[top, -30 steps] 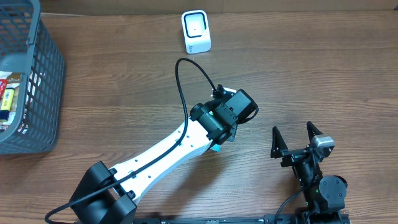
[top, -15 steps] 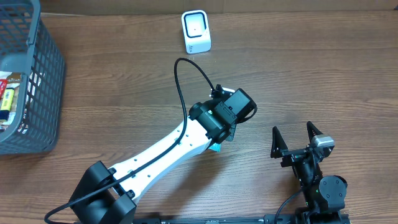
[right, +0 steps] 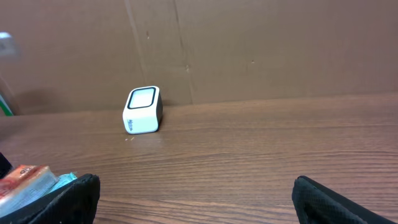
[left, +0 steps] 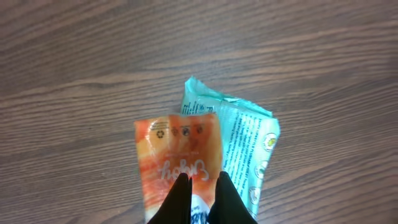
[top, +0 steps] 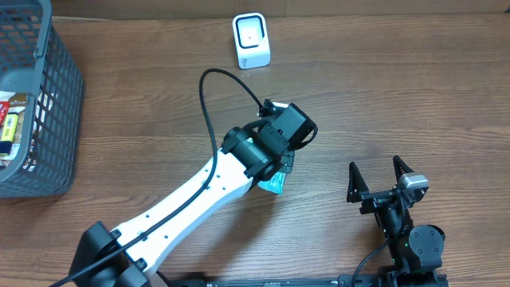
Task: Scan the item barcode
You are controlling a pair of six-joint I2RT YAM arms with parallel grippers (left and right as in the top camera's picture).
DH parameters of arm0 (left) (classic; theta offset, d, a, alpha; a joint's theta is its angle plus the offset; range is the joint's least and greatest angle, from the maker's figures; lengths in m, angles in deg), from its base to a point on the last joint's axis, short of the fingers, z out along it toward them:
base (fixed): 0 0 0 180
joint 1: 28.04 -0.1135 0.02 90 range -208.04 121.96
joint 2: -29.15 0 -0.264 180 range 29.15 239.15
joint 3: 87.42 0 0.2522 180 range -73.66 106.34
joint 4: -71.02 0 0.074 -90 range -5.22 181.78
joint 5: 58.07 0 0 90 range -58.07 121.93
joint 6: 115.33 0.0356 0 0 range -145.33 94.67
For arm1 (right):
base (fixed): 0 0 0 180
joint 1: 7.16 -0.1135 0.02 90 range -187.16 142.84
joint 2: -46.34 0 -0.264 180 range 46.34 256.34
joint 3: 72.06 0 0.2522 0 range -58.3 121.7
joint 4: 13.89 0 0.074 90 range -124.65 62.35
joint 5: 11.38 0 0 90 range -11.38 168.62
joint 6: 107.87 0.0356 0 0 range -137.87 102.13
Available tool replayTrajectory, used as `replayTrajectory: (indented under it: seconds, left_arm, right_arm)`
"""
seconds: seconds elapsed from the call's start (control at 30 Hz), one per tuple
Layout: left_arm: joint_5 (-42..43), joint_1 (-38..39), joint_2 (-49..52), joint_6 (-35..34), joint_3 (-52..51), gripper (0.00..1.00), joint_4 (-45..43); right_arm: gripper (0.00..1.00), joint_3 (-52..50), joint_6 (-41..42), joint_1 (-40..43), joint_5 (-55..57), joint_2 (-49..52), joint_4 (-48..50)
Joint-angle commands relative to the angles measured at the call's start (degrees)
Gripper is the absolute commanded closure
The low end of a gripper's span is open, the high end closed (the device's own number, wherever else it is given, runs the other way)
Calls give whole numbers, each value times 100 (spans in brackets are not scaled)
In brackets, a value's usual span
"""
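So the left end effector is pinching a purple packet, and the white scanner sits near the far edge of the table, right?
Not purple. The left wrist view shows the left end effector shut on an orange packet. The white scanner does sit near the far edge of the table.

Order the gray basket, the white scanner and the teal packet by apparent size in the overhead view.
gray basket
white scanner
teal packet: the left arm hides most of it, so unsure

Soft, even overhead light in all 3 views, faint shadows on the table (top: 398, 96) (the right-wrist view's left edge blurs).
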Motion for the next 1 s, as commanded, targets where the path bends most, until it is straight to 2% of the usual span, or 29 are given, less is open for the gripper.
replayTrajectory:
  seconds: [0.0, 0.17, 0.27, 0.37, 0.43, 0.57, 0.67, 0.97]
  left_arm:
    - [22, -76, -205, -52, 142, 96, 22]
    - [33, -380, -205, -55, 142, 96, 238]
    - [245, -658, -205, -55, 142, 76, 487]
    - [669, -964, -205, -22, 142, 71, 671]
    - [1311, -1178, -203, 243, 136, 61, 691]
    - [2326, -1429, -195, 787, 129, 46, 730]
    - [2457, -1495, -173, 894, 122, 39, 754]
    - [2653, -1482, 227, 894, -44, 39, 610]
  right_arm:
    - [0, -61, 20, 22, -9, -68, 22]
    - [0, -61, 20, 22, -9, -68, 22]
    - [0, -61, 20, 22, -9, -68, 22]
    - [0, -61, 20, 22, -9, -68, 22]
    - [0, -61, 20, 22, -9, -68, 22]
    - [0, -61, 20, 22, -9, -68, 22]
    - [0, -61, 20, 22, -9, -68, 20]
    - [0, -61, 20, 22, -9, -68, 22]
